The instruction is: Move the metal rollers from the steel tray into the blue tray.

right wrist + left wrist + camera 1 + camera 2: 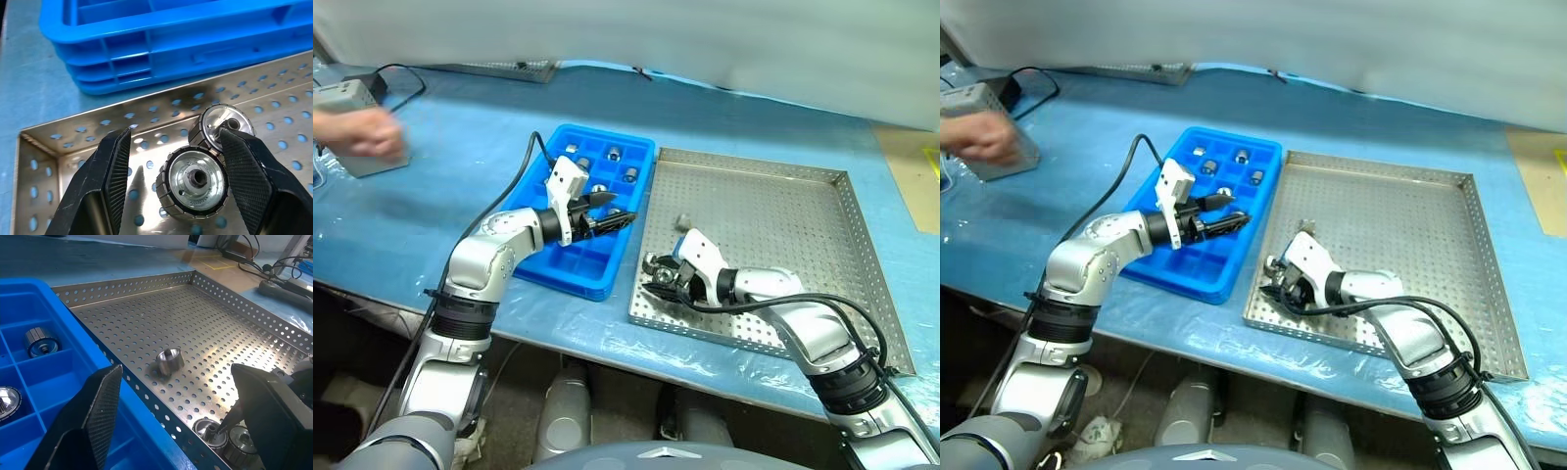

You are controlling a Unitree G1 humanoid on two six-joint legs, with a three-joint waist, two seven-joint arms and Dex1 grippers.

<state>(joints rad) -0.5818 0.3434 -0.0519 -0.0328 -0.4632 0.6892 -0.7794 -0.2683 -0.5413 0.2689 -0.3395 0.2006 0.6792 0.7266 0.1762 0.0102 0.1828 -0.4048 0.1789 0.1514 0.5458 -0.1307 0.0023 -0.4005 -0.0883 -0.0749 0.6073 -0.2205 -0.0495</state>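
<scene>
My right gripper (171, 186) hangs over the near-left corner of the steel tray (783, 225), jaws apart with nothing clamped yet. Two rollers sit touching each other there: the nearer roller (194, 182) lies between my fingers, face up with its dark hole showing, and the second roller (226, 125) is just past it, touching my one fingertip (230, 142) — or so it looks from the wrist; I can't be sure of contact. A third roller (684, 221) stands alone further out on the perforated floor.

To do this well I should centre on the nearer one, so that closing doesn't pinch both or knock the second away, and squeeze on its ribbed rim rather than its face.

The tray's low rim is close behind and beside my fingers, so I judge lifting straight up first is safer than dragging sideways. The blue tray (607, 264) lies just beyond that rim, several cells already holding rollers and the near cells free. My left gripper (607, 211) hovers over it, spread wide and empty — I'd pass under or beside it with care.
</scene>
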